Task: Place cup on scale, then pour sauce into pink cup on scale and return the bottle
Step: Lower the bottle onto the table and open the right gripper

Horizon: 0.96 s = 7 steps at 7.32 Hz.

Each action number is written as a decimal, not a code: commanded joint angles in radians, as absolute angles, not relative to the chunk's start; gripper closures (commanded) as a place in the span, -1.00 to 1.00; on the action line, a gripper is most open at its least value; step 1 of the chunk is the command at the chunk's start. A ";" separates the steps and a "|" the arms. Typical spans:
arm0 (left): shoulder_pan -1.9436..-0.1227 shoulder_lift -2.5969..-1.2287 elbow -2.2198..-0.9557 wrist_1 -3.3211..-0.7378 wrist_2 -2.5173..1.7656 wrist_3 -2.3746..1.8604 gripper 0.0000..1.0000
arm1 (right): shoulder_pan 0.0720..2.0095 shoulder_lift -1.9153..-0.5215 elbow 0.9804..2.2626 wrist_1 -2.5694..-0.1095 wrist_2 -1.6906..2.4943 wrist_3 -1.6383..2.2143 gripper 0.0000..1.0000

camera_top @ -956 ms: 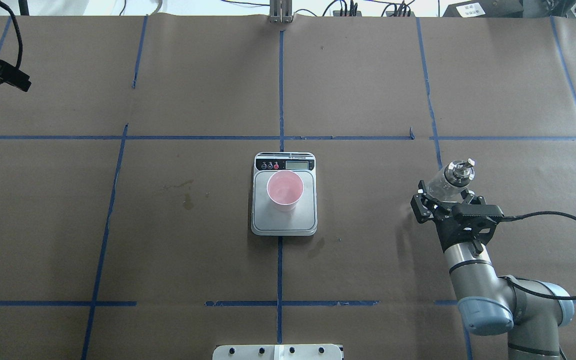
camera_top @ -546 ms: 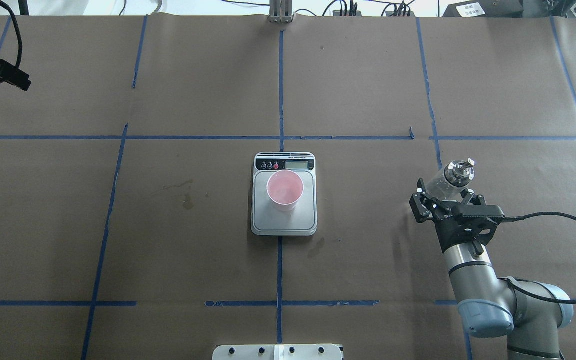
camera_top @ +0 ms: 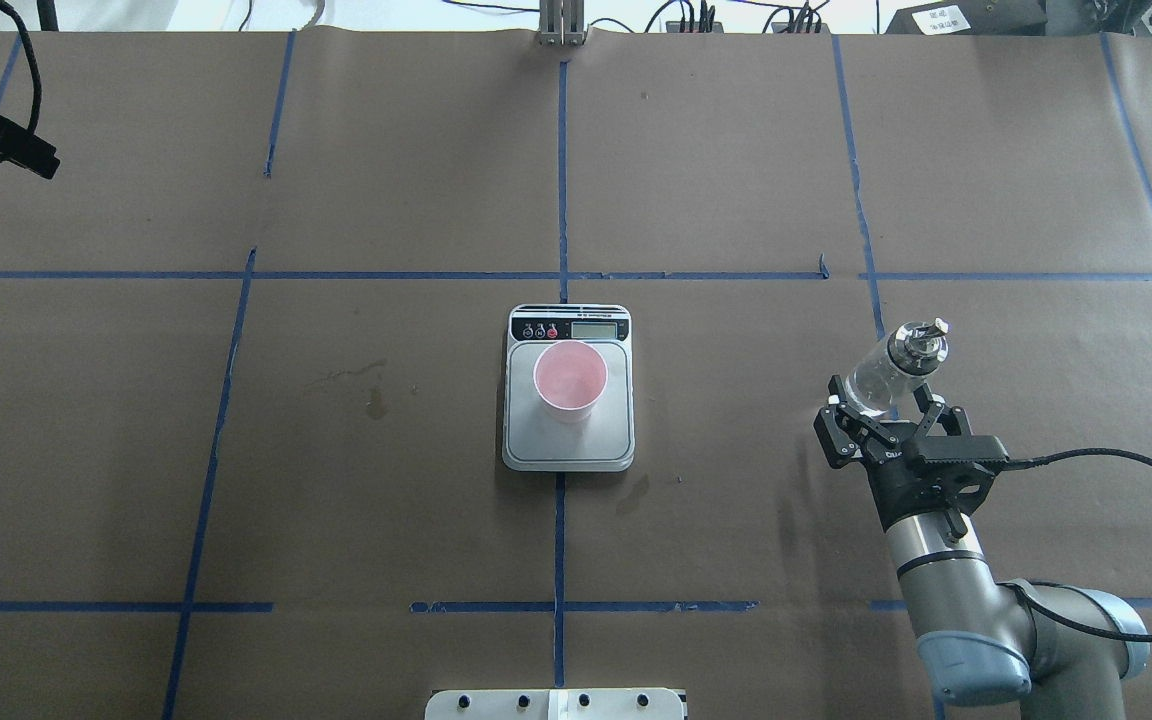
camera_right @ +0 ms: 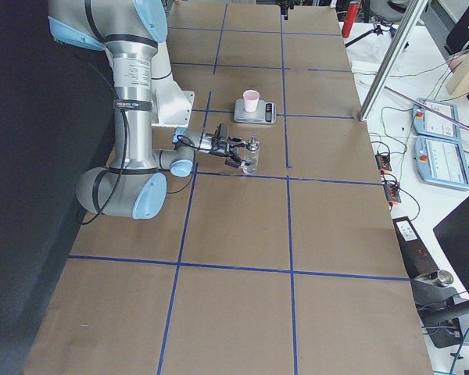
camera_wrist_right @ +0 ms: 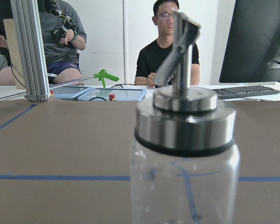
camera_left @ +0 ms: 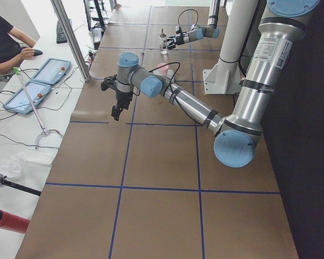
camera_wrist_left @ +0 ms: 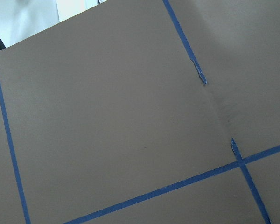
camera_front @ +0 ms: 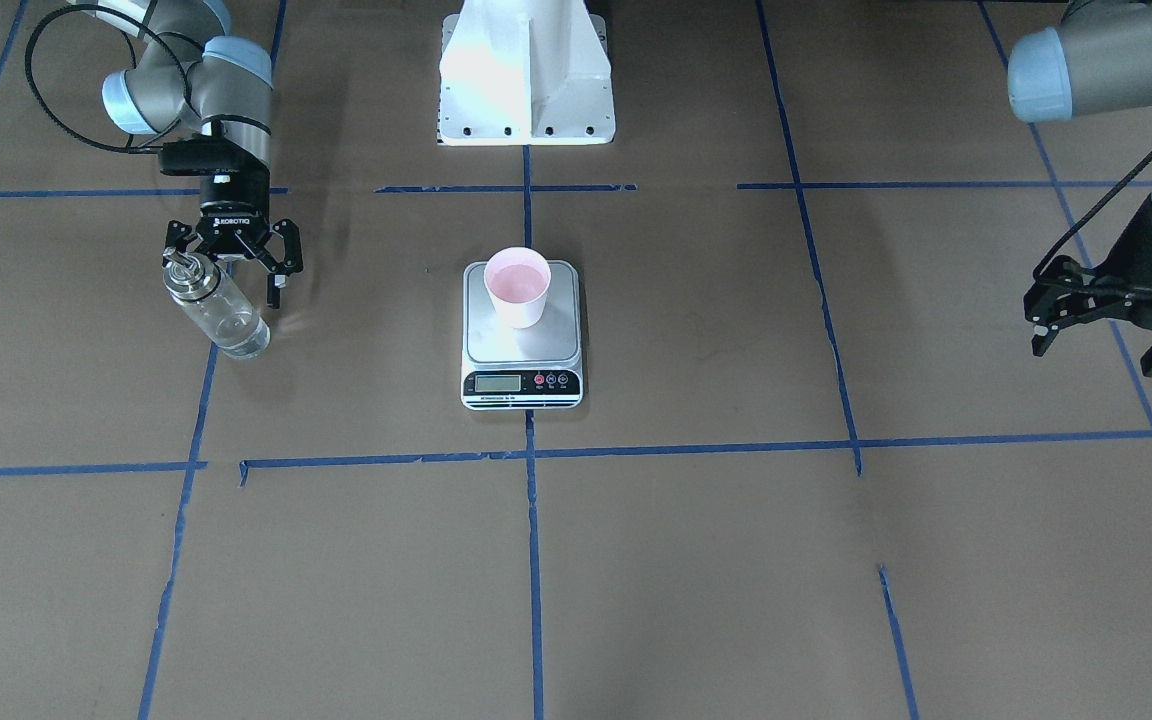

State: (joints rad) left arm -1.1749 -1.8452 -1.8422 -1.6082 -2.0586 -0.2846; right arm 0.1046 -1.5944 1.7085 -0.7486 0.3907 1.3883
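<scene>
on the scale (camera_top: pixel 568 445) stands the cup (camera_top: pixel 570 380), pink inside.

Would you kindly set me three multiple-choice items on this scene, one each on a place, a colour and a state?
1. Where is the cup? A) on the scale B) beside it C) in a hand
2. What colour is the tape? A) red B) blue C) yellow
3. How are the right jaws by the bottle? A) shut on it B) shut on something else C) open
Answers: 1 A, it stands on the platform; 2 B, blue lines cross the table; 3 C, they are spread apart, not clamped.
</scene>
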 commanded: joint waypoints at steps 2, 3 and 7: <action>-1.178 -1.844 -1.845 -1.606 -2.059 -0.284 -0.99 | 0.019 -1.695 1.781 -0.746 0.354 1.388 -1.00; -1.178 -1.844 -1.847 -1.606 -2.059 -0.282 -0.99 | -0.009 -1.731 1.781 -0.670 0.353 1.388 -1.00; -1.178 -1.844 -1.848 -1.606 -2.062 -0.284 -0.99 | -0.048 -1.974 1.754 -0.392 0.374 1.376 -1.00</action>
